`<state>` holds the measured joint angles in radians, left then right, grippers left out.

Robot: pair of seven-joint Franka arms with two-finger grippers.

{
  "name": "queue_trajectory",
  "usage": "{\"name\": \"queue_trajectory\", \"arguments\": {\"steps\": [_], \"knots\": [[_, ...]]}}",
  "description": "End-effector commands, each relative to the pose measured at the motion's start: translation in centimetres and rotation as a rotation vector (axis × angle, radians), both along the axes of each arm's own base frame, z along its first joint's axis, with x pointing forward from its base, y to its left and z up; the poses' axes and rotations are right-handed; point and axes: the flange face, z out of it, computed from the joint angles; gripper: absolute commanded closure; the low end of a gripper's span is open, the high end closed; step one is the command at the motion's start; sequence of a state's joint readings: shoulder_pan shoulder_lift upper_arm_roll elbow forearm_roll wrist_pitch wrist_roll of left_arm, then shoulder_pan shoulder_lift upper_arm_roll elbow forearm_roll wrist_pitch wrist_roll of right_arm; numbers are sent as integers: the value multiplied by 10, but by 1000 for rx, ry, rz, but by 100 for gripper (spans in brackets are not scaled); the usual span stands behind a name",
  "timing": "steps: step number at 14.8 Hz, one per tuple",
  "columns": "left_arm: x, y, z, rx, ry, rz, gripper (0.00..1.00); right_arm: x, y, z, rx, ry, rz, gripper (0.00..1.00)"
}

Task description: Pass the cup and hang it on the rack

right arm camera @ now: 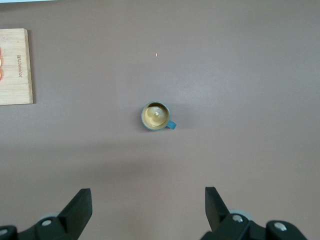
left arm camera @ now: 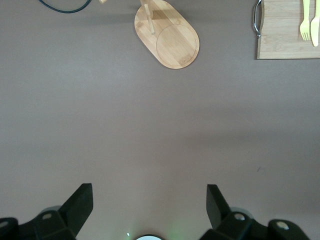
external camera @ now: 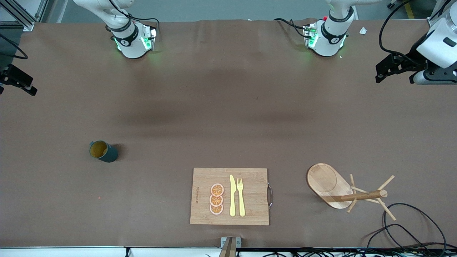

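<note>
Standing upright on the brown table toward the right arm's end, the cup is seen from straight above in the right wrist view, well below the right gripper, whose fingers are spread wide and hold nothing. Its small handle is shown there and from the front. The rack is viewed under the left gripper, likewise wide open and empty; just its oval base and part of the pegs and post are caught in that view, while the whole rack is revealed from the front. Between cup and rack, a cutting board with knife, fork and orange slices is seen.
</note>
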<state>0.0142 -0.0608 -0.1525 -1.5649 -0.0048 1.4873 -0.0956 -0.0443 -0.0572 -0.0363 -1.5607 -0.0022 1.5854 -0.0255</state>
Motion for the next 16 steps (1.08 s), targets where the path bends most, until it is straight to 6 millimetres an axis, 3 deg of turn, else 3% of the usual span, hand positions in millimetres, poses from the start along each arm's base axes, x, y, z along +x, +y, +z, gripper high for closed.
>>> {"name": "queue_trajectory", "arguments": {"steps": [1, 5, 7, 9, 11, 16], "knots": [[5, 2, 3, 10, -8, -7, 0, -1, 1, 1, -14, 3, -17, 0], [6, -2, 2, 10, -11, -13, 0, 8, 0, -15, -13, 35, -10, 0], [6, -3, 1, 10, -9, -16, 0, 17, 1, -34, -12, 69, -7, 0], [6, -3, 1, 10, -11, -16, 0, 22, 22, -48, -14, 98, 24, 0], [7, -2, 0, 10, -12, -13, 0, 41, 27, -82, -17, 139, 26, 0], [8, -1, -3, 8, -15, -14, 0, 87, 22, -202, -12, 182, 1, 0]]}}
